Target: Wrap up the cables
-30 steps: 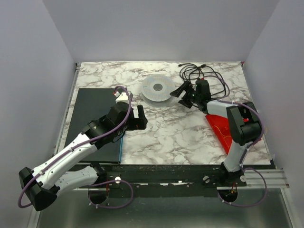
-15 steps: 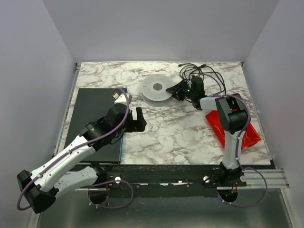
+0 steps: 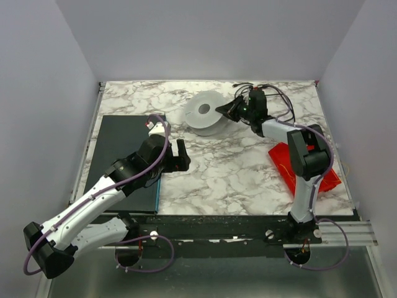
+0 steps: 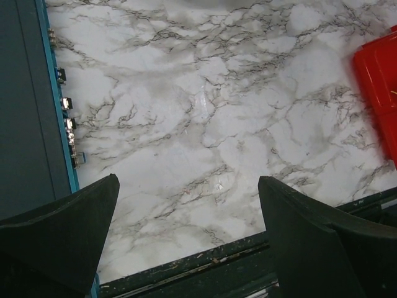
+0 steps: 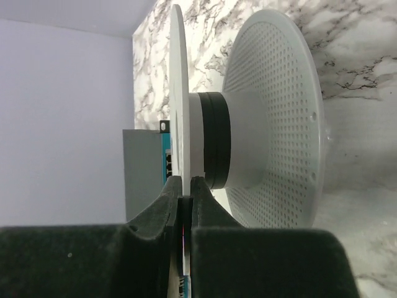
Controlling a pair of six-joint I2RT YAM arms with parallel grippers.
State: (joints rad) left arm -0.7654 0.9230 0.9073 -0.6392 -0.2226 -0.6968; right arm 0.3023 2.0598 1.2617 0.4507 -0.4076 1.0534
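Wrapping hardly begun, we judge: the cables (image 3: 276, 93) lie in a loose tangle at the far right of the surface (image 3: 236, 167), none visibly led onto the white spool (image 3: 206, 113). Right jaws pinched tight on one spool flange; left jaws gape, empty, over bare marble. Half a second ago the spool lay flat; now it is tipped up on edge.
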